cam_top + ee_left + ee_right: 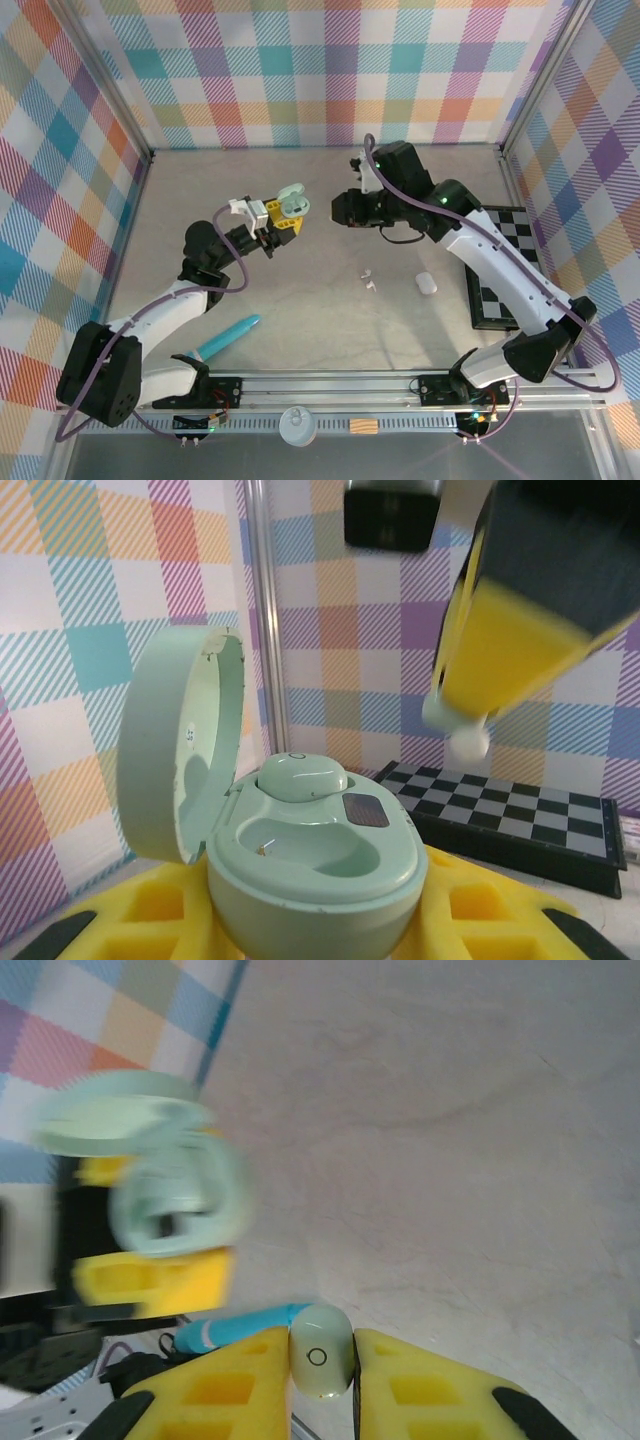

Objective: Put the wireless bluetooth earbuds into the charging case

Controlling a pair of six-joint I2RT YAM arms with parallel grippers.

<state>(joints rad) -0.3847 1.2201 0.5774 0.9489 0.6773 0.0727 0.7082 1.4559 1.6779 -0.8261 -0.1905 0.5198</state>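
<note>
My left gripper (275, 220) is shut on an open mint green charging case (292, 203), held above the table. In the left wrist view the case (320, 875) has its lid (175, 755) swung up on the left. One mint earbud (302, 776) sits in the far slot, and the near slot (310, 842) is empty. My right gripper (341, 209) faces the case from the right, a short gap away. Its yellow fingers (250, 1380) are shut on a second mint earbud (321, 1351), also seen as the earbud (456, 723). Two white earbuds (368, 279) lie on the table.
A white case (426, 283) lies right of the loose earbuds. A turquoise stick (228, 338) lies near the left arm's base. A black-and-white checkerboard (510, 265) lies on the table's right side, partly under the right arm. Plaid walls enclose the table.
</note>
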